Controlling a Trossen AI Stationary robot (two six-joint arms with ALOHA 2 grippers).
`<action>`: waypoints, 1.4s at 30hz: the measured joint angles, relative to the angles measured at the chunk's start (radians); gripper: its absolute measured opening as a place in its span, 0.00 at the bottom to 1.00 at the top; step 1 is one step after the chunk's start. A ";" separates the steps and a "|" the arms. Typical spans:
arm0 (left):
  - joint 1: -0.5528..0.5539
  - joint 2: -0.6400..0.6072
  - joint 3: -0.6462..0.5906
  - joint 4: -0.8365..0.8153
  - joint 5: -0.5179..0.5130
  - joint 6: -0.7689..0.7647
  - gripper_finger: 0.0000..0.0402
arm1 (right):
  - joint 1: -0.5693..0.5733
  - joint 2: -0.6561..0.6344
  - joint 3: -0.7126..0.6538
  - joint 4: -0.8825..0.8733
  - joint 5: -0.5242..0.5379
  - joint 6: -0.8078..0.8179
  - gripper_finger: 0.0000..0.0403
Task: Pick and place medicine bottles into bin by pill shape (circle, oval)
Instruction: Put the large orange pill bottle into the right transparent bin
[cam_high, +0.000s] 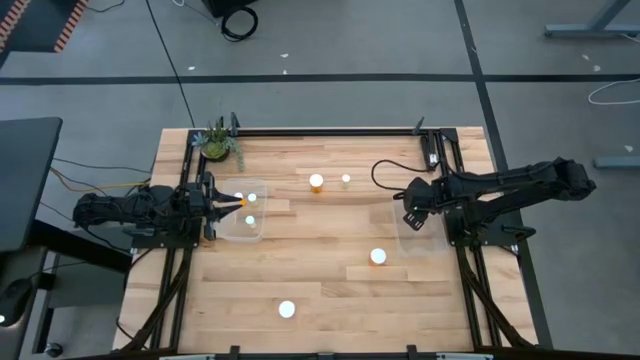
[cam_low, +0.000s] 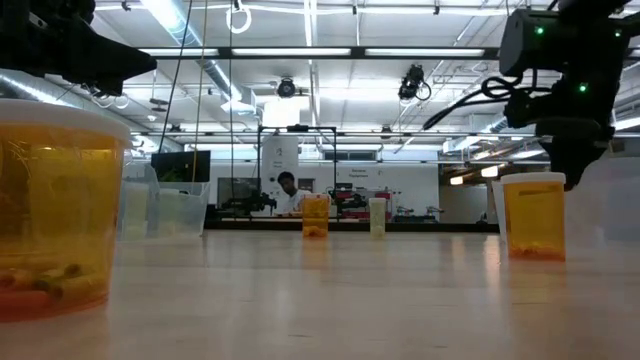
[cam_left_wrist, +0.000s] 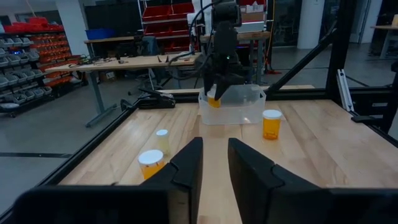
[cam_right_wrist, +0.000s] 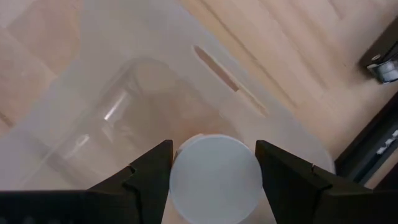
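My right gripper (cam_right_wrist: 214, 163) is shut on a white-capped amber bottle (cam_right_wrist: 214, 177) in the clear right bin (cam_high: 418, 238). It also shows in the left wrist view (cam_left_wrist: 213, 99). My left gripper (cam_left_wrist: 214, 165) is open and empty, level over the clear left bin (cam_high: 243, 225), which holds three bottles (cam_high: 250, 198). Loose bottles stand upright on the wood: an orange one (cam_high: 316, 182) and a small pale one (cam_high: 346, 180) at the far middle, one (cam_high: 378, 257) right of centre, and one (cam_high: 287, 309) near the front edge. My right gripper pinches the bottle at its white cap (cam_right_wrist: 186, 180), one finger on each side of the round cap. The fingers come from above, pointing down. The bottle hangs upright below the fingers, its amber body (cam_left_wrist: 214, 101) below the bin's rim.
A green potted plant (cam_high: 217, 143) stands at the far left corner. Black frame rails (cam_high: 330, 131) run along the table's far edge and sides. A cable (cam_high: 385, 178) loops near the right arm. A person (cam_low: 289, 192) sits far off in the room.
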 joint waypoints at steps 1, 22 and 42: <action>0.000 0.000 0.000 0.000 0.000 0.000 0.20 | 0.000 0.000 -0.007 0.013 -0.001 0.003 0.57; 0.000 0.000 0.000 0.000 0.000 0.000 0.21 | -0.075 -0.120 -0.024 0.012 -0.001 0.028 0.60; 0.000 0.000 0.000 0.000 0.000 0.000 0.20 | -0.090 -0.121 0.075 0.010 -0.011 -0.023 0.62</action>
